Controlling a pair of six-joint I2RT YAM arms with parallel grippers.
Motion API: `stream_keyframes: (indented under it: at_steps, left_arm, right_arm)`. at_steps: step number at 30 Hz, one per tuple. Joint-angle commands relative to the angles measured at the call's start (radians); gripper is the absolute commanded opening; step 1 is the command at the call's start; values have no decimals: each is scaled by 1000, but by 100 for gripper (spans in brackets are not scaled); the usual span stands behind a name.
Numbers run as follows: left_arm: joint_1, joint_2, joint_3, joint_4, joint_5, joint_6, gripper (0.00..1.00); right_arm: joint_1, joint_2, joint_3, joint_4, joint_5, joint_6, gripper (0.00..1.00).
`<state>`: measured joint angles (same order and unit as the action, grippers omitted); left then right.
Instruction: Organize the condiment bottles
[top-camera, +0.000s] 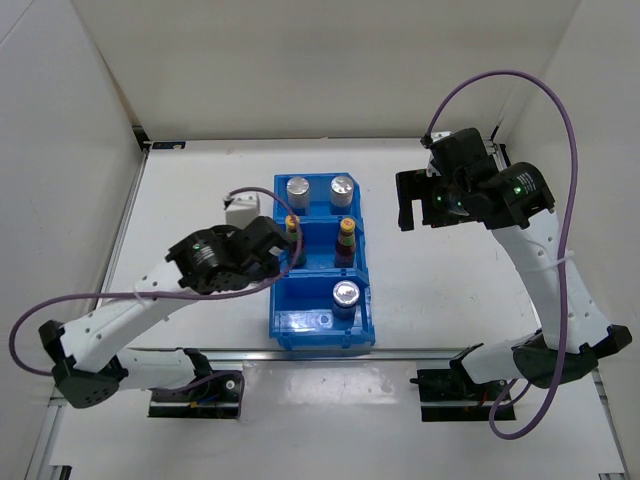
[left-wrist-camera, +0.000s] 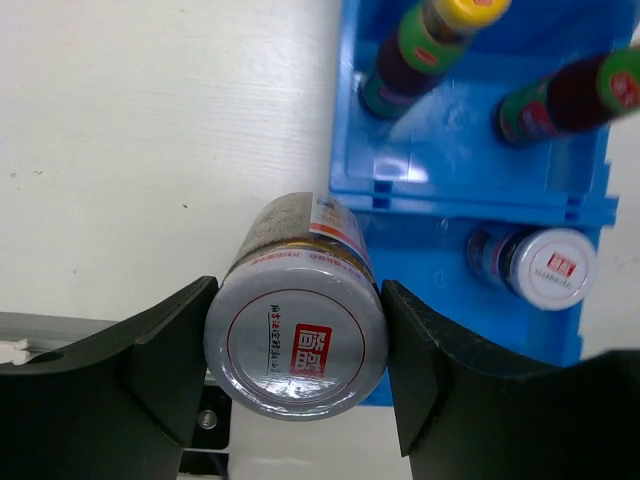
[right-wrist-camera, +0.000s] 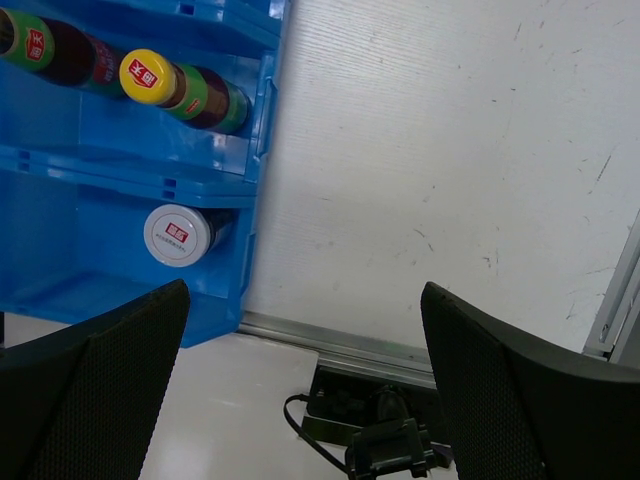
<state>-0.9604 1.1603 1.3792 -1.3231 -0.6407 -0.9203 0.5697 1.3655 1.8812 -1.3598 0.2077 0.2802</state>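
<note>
My left gripper (left-wrist-camera: 297, 292) is shut on a silver-lidded condiment jar (left-wrist-camera: 297, 345) with a red logo on its lid, just left of the blue bin (left-wrist-camera: 450, 170). In the top view the left gripper (top-camera: 280, 262) hides that jar. The bin (top-camera: 300, 320) holds two silver-lidded jars (top-camera: 298, 188) at the far end. Two slim yellow-capped bottles (top-camera: 346, 235) stand in the middle. One jar (top-camera: 346, 295) stands in the near compartment. My right gripper (top-camera: 405, 200) hangs open and empty to the right of the bin. From the right wrist, the gripper (right-wrist-camera: 300, 300) looks down on table, with the bin (right-wrist-camera: 90, 130) at the left.
A small white box (top-camera: 240, 210) is mounted on my left arm's wrist. A metal rail (right-wrist-camera: 340, 345) runs along the table's near edge, with a black mount (right-wrist-camera: 380, 430) and cable below it. White walls close in the table on three sides.
</note>
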Motion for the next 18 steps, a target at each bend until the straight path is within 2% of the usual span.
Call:
stream_keyframes:
  at_steps: [1,3,9,18]
  left_arm:
    - [-93,57,37,60,-30,20,11]
    - [-168,114,26,105,-49,20,11]
    - [-234,196,-46,234,-37,9,11]
    - [-235,210,-316,494,-19,-12,11]
  right_arm:
    - [-2,-2,-13,-105,18,-6,100]
    - [-2,-11,-22,-105,18,-6,100]
    - [-2,-20,-31,-105,27,4,100]
    - [-2,-66,-123,-59,-86,27,100]
